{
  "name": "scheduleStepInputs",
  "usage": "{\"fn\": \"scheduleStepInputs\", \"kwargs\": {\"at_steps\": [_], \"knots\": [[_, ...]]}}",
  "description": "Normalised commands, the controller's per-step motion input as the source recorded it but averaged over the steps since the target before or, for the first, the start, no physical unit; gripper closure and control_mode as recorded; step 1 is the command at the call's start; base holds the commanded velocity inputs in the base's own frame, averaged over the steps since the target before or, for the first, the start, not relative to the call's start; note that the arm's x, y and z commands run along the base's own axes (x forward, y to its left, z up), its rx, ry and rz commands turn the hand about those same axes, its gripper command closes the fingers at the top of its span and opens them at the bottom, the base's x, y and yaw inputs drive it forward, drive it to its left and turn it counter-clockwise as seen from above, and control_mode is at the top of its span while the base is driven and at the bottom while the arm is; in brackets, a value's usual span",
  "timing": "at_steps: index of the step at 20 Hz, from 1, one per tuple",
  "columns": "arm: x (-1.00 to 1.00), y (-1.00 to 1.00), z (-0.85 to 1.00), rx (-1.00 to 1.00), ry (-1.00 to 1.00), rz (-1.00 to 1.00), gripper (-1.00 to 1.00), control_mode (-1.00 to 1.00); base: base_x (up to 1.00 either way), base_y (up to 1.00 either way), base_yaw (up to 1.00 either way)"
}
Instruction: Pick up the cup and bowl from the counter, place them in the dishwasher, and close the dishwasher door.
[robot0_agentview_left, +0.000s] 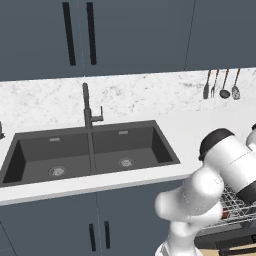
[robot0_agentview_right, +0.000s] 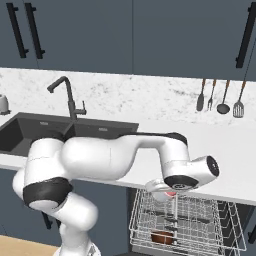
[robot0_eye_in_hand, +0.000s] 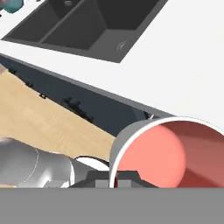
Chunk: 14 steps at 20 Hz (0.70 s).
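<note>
Hand view: cup (robot0_eye_in_hand: 170, 153) red inside

White, faintly marbled counter (robot0_agentview_left: 150, 95) with a dark double-basin sink (robot0_agentview_left: 90, 150) and dark tap (robot0_agentview_left: 88, 107) set into it; below, the pulled-out silvery wire dish rack (robot0_agentview_right: 200, 220) carries a small reddish-brown dish (robot0_agentview_right: 161, 237).
</note>
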Motion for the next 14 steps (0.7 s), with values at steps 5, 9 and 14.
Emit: {"fn": "scheduleStepInputs", "kwargs": {"at_steps": [5, 9, 14], "knots": [[-1.00, 0.08, -0.02, 0.11, -0.28, 0.00, 1.00, -1.00, 0.00, 0.00, 0.00], [-0.70, 0.10, -0.19, 0.01, -0.21, -0.02, 1.00, -1.00, 0.00, 0.00, 0.00], [0.04, 0.15, -0.26, -0.06, -0.05, -0.06, 1.00, -1.00, 0.00, 0.00, 0.00]]}}
